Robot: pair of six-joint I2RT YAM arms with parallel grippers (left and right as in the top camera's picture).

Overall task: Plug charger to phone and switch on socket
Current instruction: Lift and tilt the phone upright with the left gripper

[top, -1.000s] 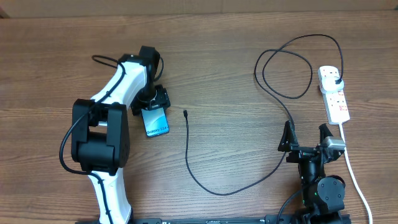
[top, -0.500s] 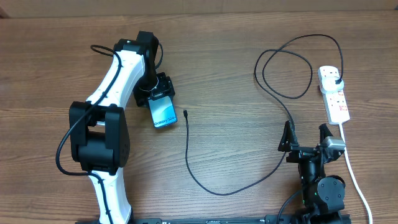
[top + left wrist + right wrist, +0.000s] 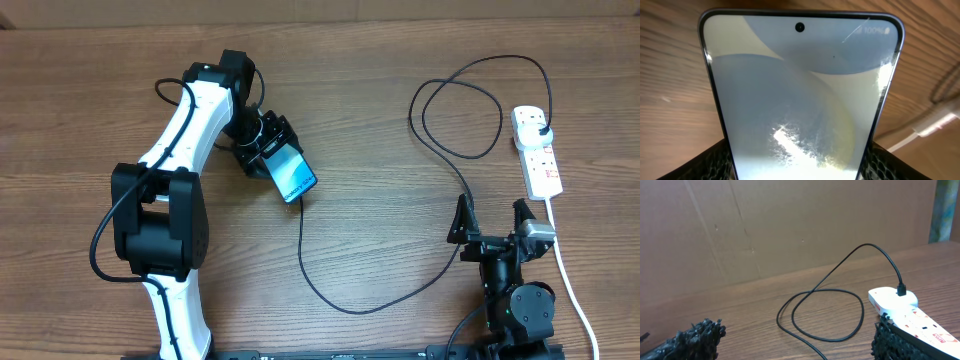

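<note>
Phone (image 3: 293,177) is clamped at its upper end by the left claw (image 3: 268,152), just toward 9 o'clock from the centre of the surface (image 3: 380,200). Its long axis runs from 11 to 5 o'clock. Its free end sits over where the charger (image 3: 303,240) tip should lie; the tip itself is hidden. Right claw (image 3: 492,216) stands open at 4 o'clock, well apart, so the left arm is far nearer. The socket (image 3: 540,160) lies toward 3 o'clock.

A brown wood-grain table (image 3: 380,120) fills the whole space. Behind its far edge stands a plain brown cardboard wall (image 3: 790,225), creased in faint lines, with a blurry bluish-green strip (image 3: 946,210) at its right end.
</note>
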